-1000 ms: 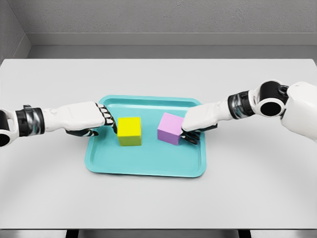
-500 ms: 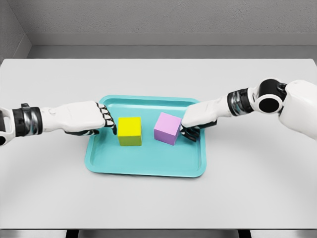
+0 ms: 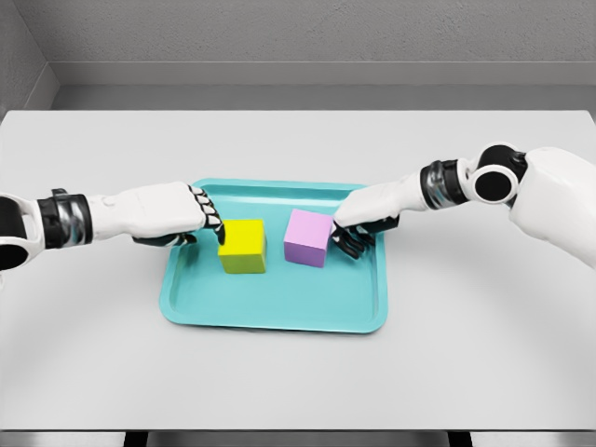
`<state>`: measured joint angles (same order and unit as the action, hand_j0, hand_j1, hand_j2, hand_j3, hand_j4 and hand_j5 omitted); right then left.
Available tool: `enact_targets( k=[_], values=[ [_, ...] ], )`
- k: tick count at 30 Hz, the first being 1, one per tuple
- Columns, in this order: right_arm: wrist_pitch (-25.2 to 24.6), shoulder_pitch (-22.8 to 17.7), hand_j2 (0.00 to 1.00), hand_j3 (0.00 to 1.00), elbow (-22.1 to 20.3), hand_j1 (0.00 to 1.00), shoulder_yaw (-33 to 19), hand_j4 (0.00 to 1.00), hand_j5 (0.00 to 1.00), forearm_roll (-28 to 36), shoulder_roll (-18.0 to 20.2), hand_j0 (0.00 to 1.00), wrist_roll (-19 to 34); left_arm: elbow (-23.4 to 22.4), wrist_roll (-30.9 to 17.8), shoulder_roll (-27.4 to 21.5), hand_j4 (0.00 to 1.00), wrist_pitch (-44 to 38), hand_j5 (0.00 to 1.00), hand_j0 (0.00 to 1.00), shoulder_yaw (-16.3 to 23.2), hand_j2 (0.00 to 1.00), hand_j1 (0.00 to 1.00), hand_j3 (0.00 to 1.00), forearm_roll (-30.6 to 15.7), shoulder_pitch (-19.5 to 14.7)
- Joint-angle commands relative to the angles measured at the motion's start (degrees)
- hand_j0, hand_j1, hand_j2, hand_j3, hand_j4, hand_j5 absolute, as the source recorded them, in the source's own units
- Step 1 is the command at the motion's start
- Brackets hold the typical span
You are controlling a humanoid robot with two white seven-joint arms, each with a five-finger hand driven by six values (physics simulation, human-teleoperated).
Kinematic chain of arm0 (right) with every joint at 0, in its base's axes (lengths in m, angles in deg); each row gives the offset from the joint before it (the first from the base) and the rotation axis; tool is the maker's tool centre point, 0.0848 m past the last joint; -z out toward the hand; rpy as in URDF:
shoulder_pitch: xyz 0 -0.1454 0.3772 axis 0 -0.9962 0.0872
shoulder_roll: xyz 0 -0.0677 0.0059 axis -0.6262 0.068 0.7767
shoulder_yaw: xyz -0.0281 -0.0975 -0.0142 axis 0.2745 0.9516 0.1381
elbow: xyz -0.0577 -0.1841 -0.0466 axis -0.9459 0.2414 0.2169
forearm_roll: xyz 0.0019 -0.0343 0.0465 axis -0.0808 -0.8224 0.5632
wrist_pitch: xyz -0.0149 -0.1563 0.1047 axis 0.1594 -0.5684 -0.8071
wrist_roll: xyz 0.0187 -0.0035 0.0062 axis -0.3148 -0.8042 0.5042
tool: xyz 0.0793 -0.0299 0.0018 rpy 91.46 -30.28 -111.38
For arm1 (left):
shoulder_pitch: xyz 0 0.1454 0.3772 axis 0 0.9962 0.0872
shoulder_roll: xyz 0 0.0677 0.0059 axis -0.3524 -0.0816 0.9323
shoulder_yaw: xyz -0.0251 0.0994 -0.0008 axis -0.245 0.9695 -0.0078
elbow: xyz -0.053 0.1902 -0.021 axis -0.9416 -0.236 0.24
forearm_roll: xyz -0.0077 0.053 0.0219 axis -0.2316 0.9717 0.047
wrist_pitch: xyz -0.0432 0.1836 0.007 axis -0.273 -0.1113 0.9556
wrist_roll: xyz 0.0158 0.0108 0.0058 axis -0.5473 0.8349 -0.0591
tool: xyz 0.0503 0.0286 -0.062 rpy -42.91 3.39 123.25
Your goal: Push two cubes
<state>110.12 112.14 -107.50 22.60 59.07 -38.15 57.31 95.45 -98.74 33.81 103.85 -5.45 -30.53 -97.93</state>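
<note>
Left hand low over left edge of teal tray, fingers curled in like a loose fist, holding nothing, knuckles pressed against left side of yellow cube. Right hand reaching in from other side, fingers bent down too, gripping nothing, fingertips touching right side of purple cube. Both cubes sitting inside tray near its middle, side by side, small gap between them, purple one turned a little crooked. Tray resting on big white table.

Step in hand, by the look of it: pushing the two cubes toward each other, one hand per cube. Not done yet, gap left to close.

Next move probably calls for slow, gentle shoves inward from both sides, staying low and flat against each cube. Pushing off-centre could spin the purple cube more, so aim for its middle.
</note>
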Motion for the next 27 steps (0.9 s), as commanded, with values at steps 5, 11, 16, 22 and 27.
enact_targets(
  k=[5, 11, 16, 22, 27],
  values=[
    [1.0, 0.3, 0.16, 0.16, 3.7, 0.16, 0.0, 0.16, 0.16, -11.2, 0.2, 0.16, -2.9, 0.7, -0.2, -0.6, 0.61, 0.4, 0.61, 0.61, -0.2, 0.61, 0.61, 0.61, -0.1, -0.1],
    [1.0, 0.6, 0.16, 0.16, 6.6, 0.16, 0.0, 0.16, 0.16, -11.2, -1.5, 0.16, -2.9, 7.3, -0.2, -13.7, 0.61, 0.4, 0.61, 0.61, -1.0, 0.61, 0.61, 0.61, -13.5, 0.6],
    [1.0, 0.7, 0.16, 0.16, 6.7, 0.16, 0.0, 0.16, 0.16, -12.4, -2.3, 0.16, -2.9, 1.7, -0.2, -13.5, 1.00, 0.4, 1.00, 1.00, -11.2, 1.00, 1.00, 1.00, -12.7, 0.7],
    [1.0, 1.2, 0.16, 0.16, 6.7, 0.16, 0.0, 0.16, 0.16, -12.5, -3.0, 0.16, -2.9, 2.1, -0.2, -5.7, 0.57, 0.4, 0.57, 0.57, -10.7, 0.57, 0.57, 0.57, -3.0, 4.1],
    [1.0, 1.7, 0.16, 0.16, 6.6, 0.16, -0.1, 0.16, 0.16, -13.6, -3.9, 0.16, -2.9, 5.0, -0.2, -3.7, 0.53, 0.4, 0.53, 0.53, -9.0, 0.53, 0.53, 0.53, -0.6, 6.2]
  ],
)
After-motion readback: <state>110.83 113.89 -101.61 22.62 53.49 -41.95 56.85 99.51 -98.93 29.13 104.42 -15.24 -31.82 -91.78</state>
